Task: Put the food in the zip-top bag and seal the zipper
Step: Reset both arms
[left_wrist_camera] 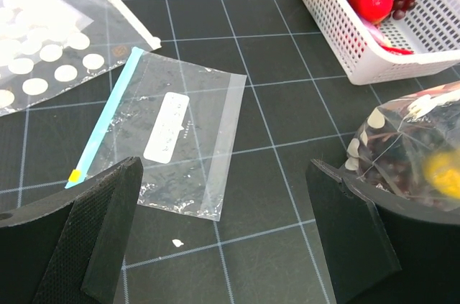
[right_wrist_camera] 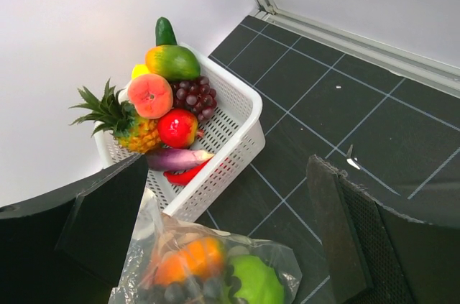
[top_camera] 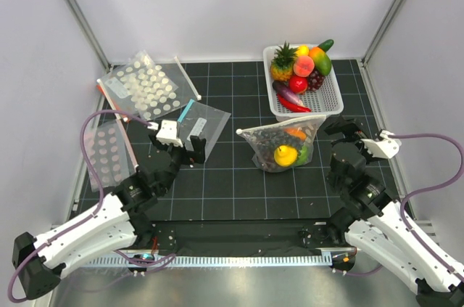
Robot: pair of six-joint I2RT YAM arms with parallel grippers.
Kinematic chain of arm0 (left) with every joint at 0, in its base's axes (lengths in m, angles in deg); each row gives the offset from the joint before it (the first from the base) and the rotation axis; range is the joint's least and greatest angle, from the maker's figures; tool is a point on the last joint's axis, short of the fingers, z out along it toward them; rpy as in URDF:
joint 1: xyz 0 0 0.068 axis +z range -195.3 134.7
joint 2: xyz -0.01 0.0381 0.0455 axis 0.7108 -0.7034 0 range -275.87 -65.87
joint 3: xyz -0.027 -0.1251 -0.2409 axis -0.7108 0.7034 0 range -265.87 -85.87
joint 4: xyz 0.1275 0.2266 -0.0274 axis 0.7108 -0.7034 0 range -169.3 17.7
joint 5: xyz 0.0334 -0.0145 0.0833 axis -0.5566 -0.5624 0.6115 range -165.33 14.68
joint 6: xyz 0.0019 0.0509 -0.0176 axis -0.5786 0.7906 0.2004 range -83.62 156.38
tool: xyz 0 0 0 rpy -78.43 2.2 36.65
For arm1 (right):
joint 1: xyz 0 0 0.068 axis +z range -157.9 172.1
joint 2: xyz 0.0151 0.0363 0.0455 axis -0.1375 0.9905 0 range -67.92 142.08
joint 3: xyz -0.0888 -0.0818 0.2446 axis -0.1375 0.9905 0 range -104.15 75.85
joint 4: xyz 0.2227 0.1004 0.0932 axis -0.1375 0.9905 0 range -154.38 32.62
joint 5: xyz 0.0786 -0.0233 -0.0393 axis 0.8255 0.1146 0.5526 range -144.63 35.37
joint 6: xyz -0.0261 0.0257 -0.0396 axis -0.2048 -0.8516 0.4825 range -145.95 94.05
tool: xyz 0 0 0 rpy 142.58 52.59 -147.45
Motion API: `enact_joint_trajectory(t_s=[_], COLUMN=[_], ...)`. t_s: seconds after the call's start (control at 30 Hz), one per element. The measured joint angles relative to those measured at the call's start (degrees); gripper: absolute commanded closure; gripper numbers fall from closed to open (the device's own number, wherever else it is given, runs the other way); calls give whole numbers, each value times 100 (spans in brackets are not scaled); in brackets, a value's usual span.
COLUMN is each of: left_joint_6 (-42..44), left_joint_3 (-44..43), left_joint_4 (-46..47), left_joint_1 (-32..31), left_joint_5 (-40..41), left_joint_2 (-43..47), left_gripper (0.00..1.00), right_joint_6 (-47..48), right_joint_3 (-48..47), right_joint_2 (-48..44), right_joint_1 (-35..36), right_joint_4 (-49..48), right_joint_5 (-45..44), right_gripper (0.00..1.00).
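The zip-top bag (top_camera: 270, 149) stands at mid-table with its white zipper strip (top_camera: 281, 125) along the top. Inside it are food pieces: a yellow one (top_camera: 286, 154), an orange one (top_camera: 296, 133), a green one (top_camera: 304, 153) and dark grapes. I cannot tell whether the zipper is sealed. My left gripper (top_camera: 176, 149) is open and empty, well left of the bag. My right gripper (top_camera: 338, 141) is open and empty, just right of the bag. In the right wrist view the bag (right_wrist_camera: 215, 268) lies low between my open fingers (right_wrist_camera: 356, 236). In the left wrist view it (left_wrist_camera: 413, 146) sits behind the right finger (left_wrist_camera: 352, 239).
A white basket (top_camera: 328, 101) behind the bag holds more toy food, including a pineapple (top_camera: 282, 65) and a red pepper (top_camera: 292, 104). A plain clear bag with a blue strip (top_camera: 203, 125) lies under the left gripper. Dotted clear sheets (top_camera: 145, 86) lie at the far left.
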Motion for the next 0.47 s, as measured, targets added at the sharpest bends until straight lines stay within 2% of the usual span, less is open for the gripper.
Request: enact_joint_trajectory(t_s=[0.47], left_joint_6=[74], left_joint_3=[0], left_joint_4=[46], left_joint_1=[0], left_joint_5=[-28], left_joint_2=[-131], left_gripper=[0], right_joint_6=[26], right_joint_3=[0], right_joint_2=[52], right_joint_1=[0], right_joint_4=[-35], right_joint_5=[72], right_gripper=[0])
